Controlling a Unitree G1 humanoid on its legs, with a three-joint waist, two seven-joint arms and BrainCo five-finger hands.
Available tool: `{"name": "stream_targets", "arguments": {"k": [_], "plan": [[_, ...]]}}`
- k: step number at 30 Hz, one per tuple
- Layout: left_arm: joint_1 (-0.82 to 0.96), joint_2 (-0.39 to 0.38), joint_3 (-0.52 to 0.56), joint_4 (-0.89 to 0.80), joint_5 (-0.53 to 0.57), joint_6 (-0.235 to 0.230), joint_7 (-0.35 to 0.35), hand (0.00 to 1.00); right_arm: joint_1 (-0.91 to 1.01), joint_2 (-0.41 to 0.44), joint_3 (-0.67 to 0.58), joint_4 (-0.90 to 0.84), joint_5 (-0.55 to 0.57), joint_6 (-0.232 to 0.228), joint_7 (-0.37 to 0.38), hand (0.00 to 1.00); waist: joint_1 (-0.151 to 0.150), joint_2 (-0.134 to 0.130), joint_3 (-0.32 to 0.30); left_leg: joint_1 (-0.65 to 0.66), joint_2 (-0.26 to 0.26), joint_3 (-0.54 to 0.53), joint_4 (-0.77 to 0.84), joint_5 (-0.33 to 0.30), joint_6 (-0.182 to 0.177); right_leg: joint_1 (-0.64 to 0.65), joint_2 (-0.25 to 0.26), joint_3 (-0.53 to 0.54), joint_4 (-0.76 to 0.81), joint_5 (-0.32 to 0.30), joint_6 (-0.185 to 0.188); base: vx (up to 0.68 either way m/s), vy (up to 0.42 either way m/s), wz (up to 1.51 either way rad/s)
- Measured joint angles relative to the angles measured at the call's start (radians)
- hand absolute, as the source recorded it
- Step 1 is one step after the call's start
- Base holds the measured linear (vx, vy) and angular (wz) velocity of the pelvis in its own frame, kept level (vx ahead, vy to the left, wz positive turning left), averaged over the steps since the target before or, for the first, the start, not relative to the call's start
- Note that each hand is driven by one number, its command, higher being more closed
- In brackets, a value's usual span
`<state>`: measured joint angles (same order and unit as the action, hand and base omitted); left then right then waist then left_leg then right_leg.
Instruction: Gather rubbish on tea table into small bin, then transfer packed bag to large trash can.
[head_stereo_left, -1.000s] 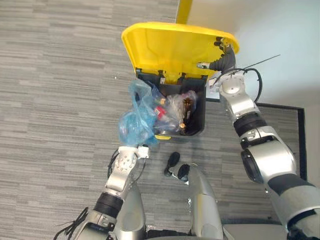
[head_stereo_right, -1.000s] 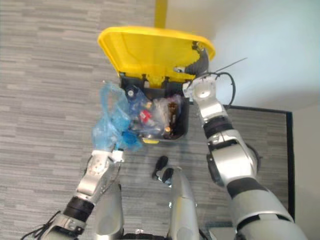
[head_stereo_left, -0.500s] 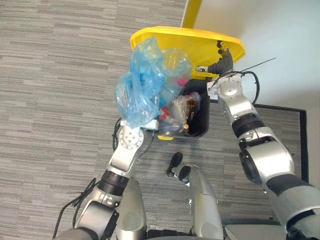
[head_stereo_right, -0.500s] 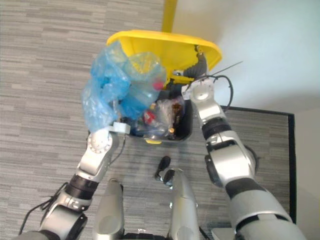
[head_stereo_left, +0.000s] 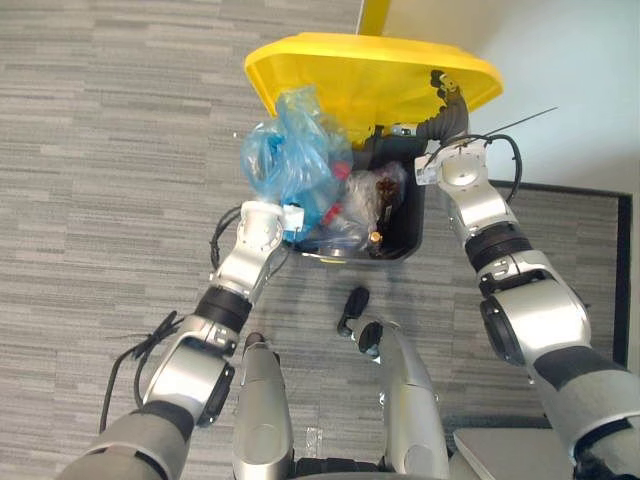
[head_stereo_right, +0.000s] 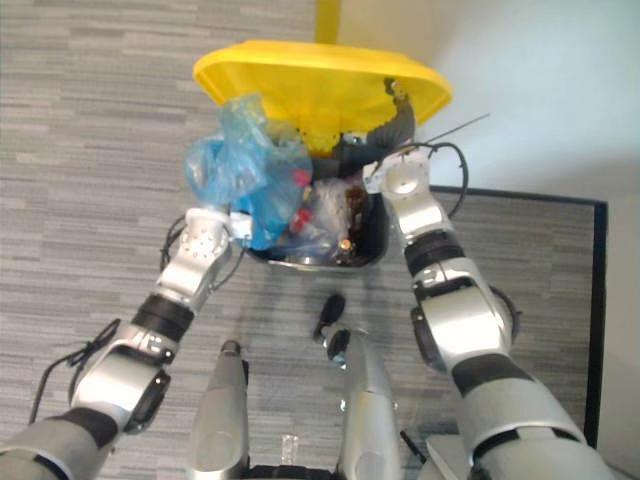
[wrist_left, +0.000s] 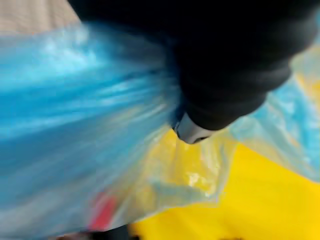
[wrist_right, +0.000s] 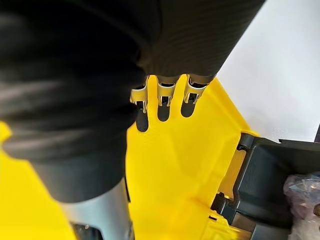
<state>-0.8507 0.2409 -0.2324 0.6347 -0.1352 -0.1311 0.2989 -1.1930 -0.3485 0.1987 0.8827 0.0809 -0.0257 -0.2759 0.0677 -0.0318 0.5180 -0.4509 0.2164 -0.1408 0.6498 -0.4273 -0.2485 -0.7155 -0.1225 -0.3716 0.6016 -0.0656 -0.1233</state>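
Observation:
A black large trash can (head_stereo_left: 405, 228) stands with its yellow lid (head_stereo_left: 360, 75) swung up. My right hand (head_stereo_left: 447, 112) props the lid from below, its straight fingers (wrist_right: 162, 94) pressed flat against the yellow underside. The packed blue bag (head_stereo_left: 295, 160) hangs over the can's left rim, partly above the opening. My left hand (wrist_left: 192, 132) grips it from below, with the plastic bunched round a curled finger. Clear bags of rubbish (head_stereo_left: 375, 195) lie inside the can.
Grey carpet (head_stereo_left: 100, 150) spreads to the left of the can. A white wall (head_stereo_left: 560, 80) and a yellow post (head_stereo_left: 372, 15) stand right behind it. A dark-edged floor panel (head_stereo_left: 580, 215) lies to the right.
My left arm has swung the blue bag up from beside the can's front left, then brought it down toward the opening. The right hand has stayed on the lid.

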Motion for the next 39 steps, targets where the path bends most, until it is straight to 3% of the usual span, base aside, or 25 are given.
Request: {"name": "stream_targets", "arguments": {"k": [8, 9, 18, 24, 30, 34, 39], "plan": [[0.003, -0.055, 0.009, 0.132, 0.1, 0.033, -0.027, 1.0, 0.002, 0.016, 0.003, -0.1, 0.008, 0.004, -0.004, 0.0, -0.014, 0.0, 0.003, -0.039, 0.022, 0.023, 0.034, -0.005, -0.002, -0.031, 0.006, 0.0, -0.002, 0.005, -0.003, 0.01, 0.005, -0.03], [0.008, -0.063, 0.009, 0.151, 0.133, 0.042, -0.037, 0.0, 0.002, 0.025, 0.003, -0.122, 0.008, 0.004, -0.007, 0.0, -0.013, 0.0, 0.003, -0.048, 0.025, 0.024, 0.038, -0.009, -0.006, -0.039, 0.007, -0.001, -0.002, 0.006, -0.002, -0.03, 0.002, -0.05], [0.018, -0.111, 0.018, 0.183, 0.383, 0.115, -0.067, 0.0, 0.002, 0.112, 0.011, -0.283, 0.045, 0.001, -0.011, 0.0, -0.02, -0.001, 0.003, -0.129, 0.045, 0.022, 0.088, -0.017, -0.01, -0.096, 0.019, -0.014, 0.0, 0.016, -0.009, -0.03, -0.001, -0.03], [0.017, -0.139, 0.04, 0.181, 0.53, 0.163, -0.062, 0.0, 0.002, 0.112, 0.024, -0.37, 0.048, -0.01, -0.01, 0.0, -0.021, -0.004, 0.001, -0.141, 0.047, 0.023, 0.086, -0.017, -0.011, -0.106, 0.016, -0.019, 0.0, 0.018, -0.012, -0.01, 0.0, 0.0], [0.015, -0.138, 0.049, 0.14, 0.565, 0.18, -0.057, 0.0, 0.011, 0.11, 0.043, -0.433, 0.046, -0.012, -0.007, 0.0, -0.027, -0.005, -0.001, -0.123, 0.037, 0.024, 0.074, -0.012, -0.015, -0.087, 0.0, -0.022, 0.0, 0.018, -0.012, -0.02, 0.034, 0.06], [0.02, -0.129, 0.05, 0.076, 0.556, 0.179, -0.031, 0.0, 0.084, 0.111, 0.045, -0.433, 0.036, -0.01, 0.001, 0.0, -0.02, -0.041, -0.032, -0.105, 0.035, 0.03, 0.054, -0.002, -0.013, -0.066, -0.006, -0.025, -0.012, 0.018, -0.012, -0.02, 0.017, 0.06], [0.056, -0.126, 0.055, 0.021, 0.517, 0.178, -0.01, 0.0, 0.139, 0.111, 0.049, -0.433, 0.022, -0.009, 0.01, 0.0, -0.009, -0.048, -0.052, -0.087, 0.031, 0.033, 0.053, 0.001, -0.01, -0.048, -0.011, -0.027, -0.012, 0.019, -0.011, -0.01, 0.008, 0.02]]}}
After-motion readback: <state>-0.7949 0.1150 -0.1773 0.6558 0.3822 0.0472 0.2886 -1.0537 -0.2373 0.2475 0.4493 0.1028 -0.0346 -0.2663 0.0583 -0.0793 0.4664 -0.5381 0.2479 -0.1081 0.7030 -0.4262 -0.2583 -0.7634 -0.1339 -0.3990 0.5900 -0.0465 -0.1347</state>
